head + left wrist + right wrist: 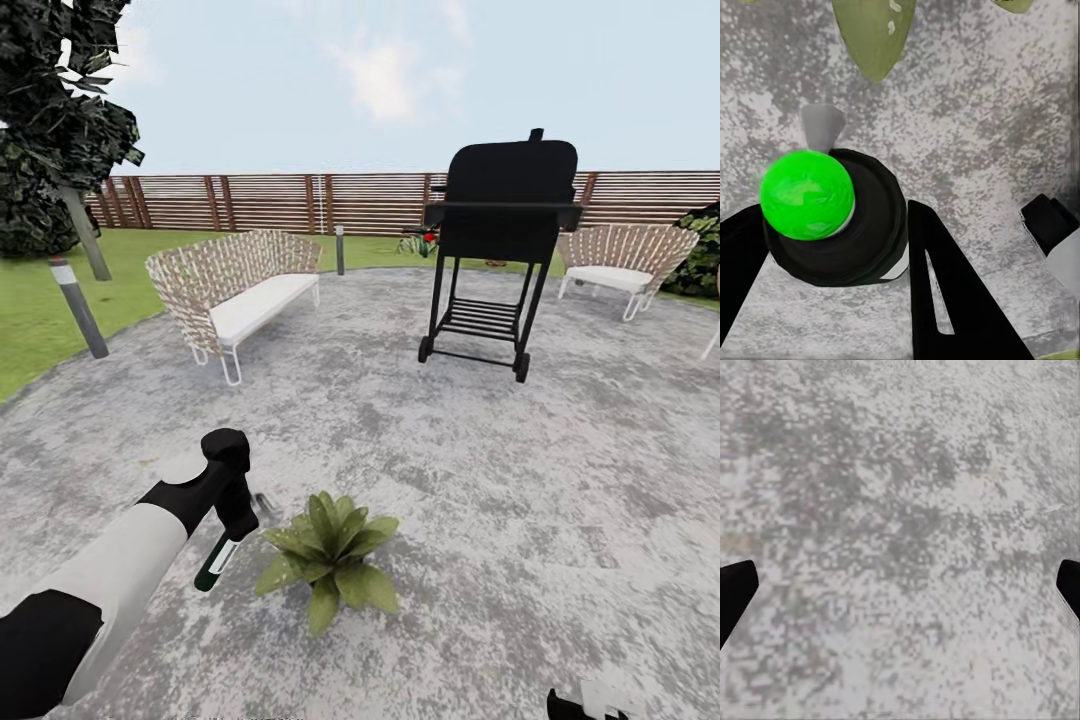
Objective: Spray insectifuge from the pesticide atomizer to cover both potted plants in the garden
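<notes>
My left gripper is shut on the pesticide atomizer, a slim dark cylinder that hangs tilted just above the paved patio. In the left wrist view the atomizer sits between the black fingers. It has a bright green round cap and a grey nozzle that faces a green leaf. One potted plant, a low green rosette, stands right beside the atomizer. A second small leafy plant shows far back by the fence. My right gripper is open over bare paving.
A black grill on wheels stands mid-patio. A wicker sofa is at the left and a wicker chair at the right. A bollard light and a tree edge the lawn. The brown slatted fence closes the back.
</notes>
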Robot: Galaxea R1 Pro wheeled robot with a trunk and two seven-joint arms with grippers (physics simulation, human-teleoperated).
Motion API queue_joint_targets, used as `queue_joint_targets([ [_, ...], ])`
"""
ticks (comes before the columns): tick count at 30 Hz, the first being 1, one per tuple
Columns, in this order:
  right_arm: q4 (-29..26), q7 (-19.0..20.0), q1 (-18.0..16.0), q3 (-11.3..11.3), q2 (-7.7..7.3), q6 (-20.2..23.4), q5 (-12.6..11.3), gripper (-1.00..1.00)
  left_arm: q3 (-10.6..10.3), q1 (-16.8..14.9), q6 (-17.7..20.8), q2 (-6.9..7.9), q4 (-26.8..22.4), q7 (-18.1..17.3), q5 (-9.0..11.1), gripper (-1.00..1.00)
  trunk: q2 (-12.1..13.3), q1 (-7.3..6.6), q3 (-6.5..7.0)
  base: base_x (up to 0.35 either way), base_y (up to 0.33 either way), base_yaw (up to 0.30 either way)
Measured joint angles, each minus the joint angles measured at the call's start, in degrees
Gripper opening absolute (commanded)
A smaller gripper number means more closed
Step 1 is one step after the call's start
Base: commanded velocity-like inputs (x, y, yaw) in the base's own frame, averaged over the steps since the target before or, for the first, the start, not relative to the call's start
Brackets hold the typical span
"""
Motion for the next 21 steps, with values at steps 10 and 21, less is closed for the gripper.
queue_joint_targets([
  [10, 0.0, 0.1, 0.0, 0.0, -0.08, -0.1, 0.0, 1.00, 0.0, 0.0, 0.0, 0.00, 0.1, 0.0, 0.0, -1.00, 0.0, 0.00, 0.00, 0.001, -0.282, 0.098],
  [21, 0.0, 0.1, 0.0, 0.0, -0.12, -0.1, 0.1, 1.00, -0.1, 0.0, 0.0, 0.00, 0.1, 0.0, 0.0, -1.00, 0.0, 0.00, 0.00, -0.003, -0.282, 0.155],
])
